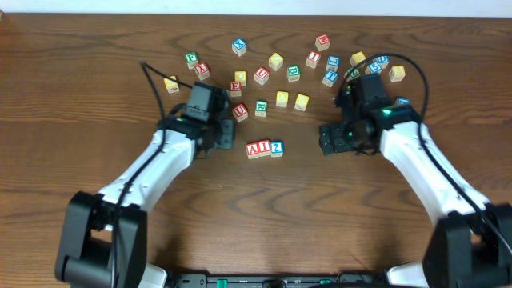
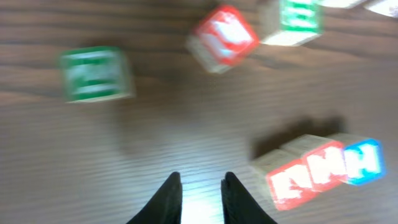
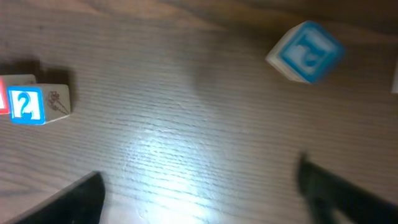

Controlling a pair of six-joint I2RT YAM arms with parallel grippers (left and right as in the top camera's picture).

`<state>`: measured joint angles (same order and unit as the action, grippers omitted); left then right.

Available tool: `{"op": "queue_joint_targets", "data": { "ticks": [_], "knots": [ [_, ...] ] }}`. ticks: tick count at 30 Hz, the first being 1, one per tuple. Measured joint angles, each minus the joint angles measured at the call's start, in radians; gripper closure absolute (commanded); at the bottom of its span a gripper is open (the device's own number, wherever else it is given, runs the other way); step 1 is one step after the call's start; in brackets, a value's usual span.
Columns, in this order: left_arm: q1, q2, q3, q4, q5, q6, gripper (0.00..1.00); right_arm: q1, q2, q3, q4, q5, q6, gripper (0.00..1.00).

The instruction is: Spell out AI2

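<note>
Three AI2 cubes (image 1: 265,149) touch in a row (open tabletop (image 1: 280,208) either side); left pincer (image 2: 201,177) narrowly parted, right pincer (image 3: 198,169) spread wide.

— What lies under you?
— A dark brown wooden table (image 1: 264,208), grain running side to side.
— Beyond it?
— A pale strip (image 1: 256,6) along its far edge; wall or floor, I cannot tell. Light leaves a white glare (image 3: 161,155) on the wood.
</note>
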<state>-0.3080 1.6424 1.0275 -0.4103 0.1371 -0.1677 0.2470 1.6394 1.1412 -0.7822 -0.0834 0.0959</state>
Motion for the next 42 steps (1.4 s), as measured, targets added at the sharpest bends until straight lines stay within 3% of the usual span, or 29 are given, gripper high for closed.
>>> {"op": "queue_joint_targets", "data": {
  "ticks": [1, 2, 3, 4, 6, 15, 42],
  "knots": [
    [0.013, -0.008, 0.001, -0.014, -0.022, 0.003, 0.69, 0.008, 0.018, 0.000, 0.013, -0.006, 0.002, 0.70],
    [0.030, -0.015, 0.003, -0.034, -0.047, 0.008, 0.61, 0.016, 0.036, 0.000, 0.029, -0.016, 0.002, 0.84],
    [0.049, -0.021, 0.003, -0.053, -0.070, 0.008, 0.45, 0.026, 0.053, 0.000, 0.047, -0.029, 0.003, 0.90],
    [0.071, -0.023, 0.003, -0.069, -0.092, 0.016, 0.30, 0.034, 0.066, 0.000, 0.061, -0.040, 0.002, 0.95],
    [0.105, -0.023, 0.003, -0.095, -0.118, 0.011, 0.26, 0.051, 0.084, -0.001, 0.089, -0.056, 0.008, 0.95],
    [0.191, -0.023, 0.003, -0.117, -0.158, 0.016, 0.17, 0.134, 0.136, -0.002, 0.161, -0.082, 0.038, 0.99],
    [0.195, -0.008, 0.003, -0.080, -0.194, 0.037, 0.16, 0.255, 0.213, -0.003, 0.281, -0.085, 0.114, 0.99]
  ]
}}
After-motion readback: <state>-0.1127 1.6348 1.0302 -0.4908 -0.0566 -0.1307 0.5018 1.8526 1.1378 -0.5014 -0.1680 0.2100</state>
